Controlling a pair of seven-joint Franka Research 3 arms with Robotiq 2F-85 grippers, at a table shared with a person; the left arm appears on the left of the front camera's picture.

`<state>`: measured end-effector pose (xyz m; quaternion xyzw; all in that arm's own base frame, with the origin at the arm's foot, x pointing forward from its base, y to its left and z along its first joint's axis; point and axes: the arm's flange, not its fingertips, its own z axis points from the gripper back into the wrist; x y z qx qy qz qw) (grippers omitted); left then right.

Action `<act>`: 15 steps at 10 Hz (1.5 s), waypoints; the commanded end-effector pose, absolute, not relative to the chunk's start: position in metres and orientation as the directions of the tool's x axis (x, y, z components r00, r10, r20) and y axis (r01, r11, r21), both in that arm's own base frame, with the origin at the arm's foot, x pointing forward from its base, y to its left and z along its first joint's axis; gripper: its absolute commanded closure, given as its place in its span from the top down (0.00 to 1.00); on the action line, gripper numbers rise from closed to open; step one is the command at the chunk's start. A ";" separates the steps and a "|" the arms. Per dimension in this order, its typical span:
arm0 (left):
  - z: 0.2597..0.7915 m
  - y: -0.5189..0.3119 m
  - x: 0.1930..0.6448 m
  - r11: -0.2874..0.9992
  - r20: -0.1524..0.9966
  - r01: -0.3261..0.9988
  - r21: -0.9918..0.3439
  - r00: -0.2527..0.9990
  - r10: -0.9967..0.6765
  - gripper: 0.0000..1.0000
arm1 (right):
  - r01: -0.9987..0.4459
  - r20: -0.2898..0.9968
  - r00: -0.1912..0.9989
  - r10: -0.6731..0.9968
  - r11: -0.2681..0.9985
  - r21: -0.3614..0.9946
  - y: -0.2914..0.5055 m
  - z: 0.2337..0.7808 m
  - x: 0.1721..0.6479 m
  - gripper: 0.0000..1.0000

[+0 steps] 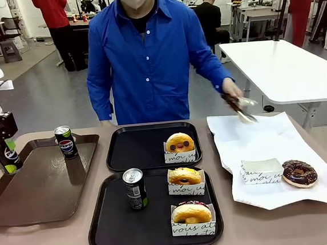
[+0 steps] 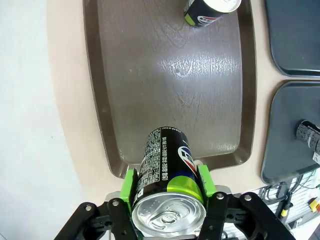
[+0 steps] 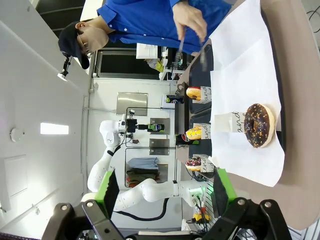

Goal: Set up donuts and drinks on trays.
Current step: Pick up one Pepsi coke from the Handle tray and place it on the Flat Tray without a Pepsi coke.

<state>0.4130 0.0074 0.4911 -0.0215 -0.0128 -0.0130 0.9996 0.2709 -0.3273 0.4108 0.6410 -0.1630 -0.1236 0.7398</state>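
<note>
At the far left my left gripper point(image 1: 3, 156) is shut on a dark Pepsi can point(image 1: 4, 153) above the edge of the brown tray point(image 1: 43, 184). The left wrist view has that can point(image 2: 170, 175) between the green pads point(image 2: 131, 186). A second can point(image 1: 66, 141) stands on the brown tray. The far black tray point(image 1: 134, 148) holds one donut point(image 1: 179, 143). The near black tray point(image 1: 112, 219) holds a can point(image 1: 135, 188) and two donuts point(image 1: 184, 176) point(image 1: 191, 213). My right gripper point(image 3: 165, 192) is open, high over the table's right end, facing a chocolate donut point(image 3: 259, 125).
White paper point(image 1: 268, 142) at the right carries the chocolate donut point(image 1: 299, 172) and an empty paper holder point(image 1: 261, 171). The person's hand holds tongs point(image 1: 239, 109) over the paper's far edge. A white table point(image 1: 284, 66) stands behind.
</note>
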 end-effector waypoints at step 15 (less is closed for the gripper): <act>0.528 -0.201 0.516 0.945 0.124 0.321 0.065 0.937 -0.326 0.59 | -0.031 0.083 0.914 -0.398 0.136 0.990 -0.327 0.412 0.270 1.00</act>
